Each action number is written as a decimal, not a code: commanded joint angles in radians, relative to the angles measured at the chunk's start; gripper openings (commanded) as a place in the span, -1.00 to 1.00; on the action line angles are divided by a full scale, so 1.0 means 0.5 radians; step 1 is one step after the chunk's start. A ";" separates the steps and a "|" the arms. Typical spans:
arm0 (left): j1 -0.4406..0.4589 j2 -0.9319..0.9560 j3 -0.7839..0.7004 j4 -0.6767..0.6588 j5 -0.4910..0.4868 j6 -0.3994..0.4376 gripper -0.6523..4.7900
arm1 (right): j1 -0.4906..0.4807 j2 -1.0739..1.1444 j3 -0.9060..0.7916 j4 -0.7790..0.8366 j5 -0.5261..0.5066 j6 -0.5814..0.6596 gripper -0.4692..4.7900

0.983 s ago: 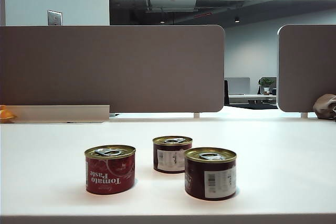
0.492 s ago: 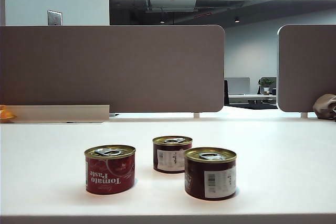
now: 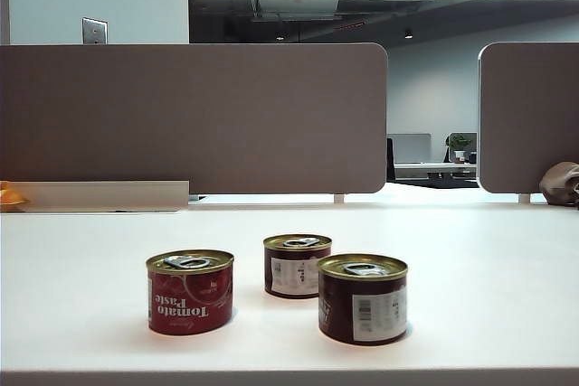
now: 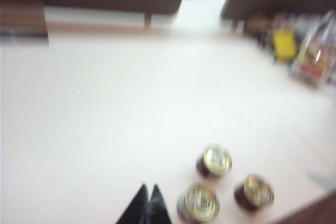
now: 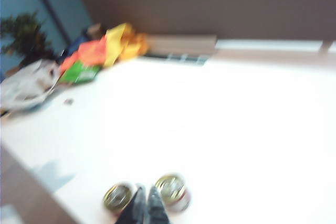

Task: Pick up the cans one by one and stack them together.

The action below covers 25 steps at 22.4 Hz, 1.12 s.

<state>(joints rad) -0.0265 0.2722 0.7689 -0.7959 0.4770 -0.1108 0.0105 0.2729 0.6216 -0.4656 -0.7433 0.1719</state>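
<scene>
1. Sitting apart on the tabletop (image 3: 507, 268) are the cans: the red can (image 3: 189, 292), the rear maroon can (image 3: 297, 266) and the front maroon can (image 3: 362, 299), none stacked yet.
2. Hovering above them, the left gripper (image 4: 147, 202) and right gripper (image 5: 145, 200) are keeping their jaws clenched and empty, likely just approaching.

My exterior camera looks level across the table (image 3: 81, 250) from close by; both my wrist cameras look down from high, sharing the cans (image 3: 362, 299).

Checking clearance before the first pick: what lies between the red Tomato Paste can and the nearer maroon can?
Only bare table separates the Tomato Paste can from the nearer maroon can, seen in the exterior view.
</scene>
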 commanded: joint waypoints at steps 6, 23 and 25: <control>-0.145 0.771 0.004 -0.217 0.014 0.372 -0.66 | 0.388 0.719 0.166 -0.288 -0.016 -0.254 -0.68; -1.344 0.994 0.002 -0.230 -1.390 0.400 -0.65 | 1.590 2.501 1.054 -0.697 1.376 -0.649 0.43; -1.345 0.984 0.002 -0.239 -1.408 0.412 -0.65 | 1.588 2.525 1.072 -0.703 1.375 -0.684 0.52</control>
<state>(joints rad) -0.7006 0.7700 0.7670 -0.9142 -0.2214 0.0940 0.8021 1.5379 1.1549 -0.8104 -0.0460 -0.1551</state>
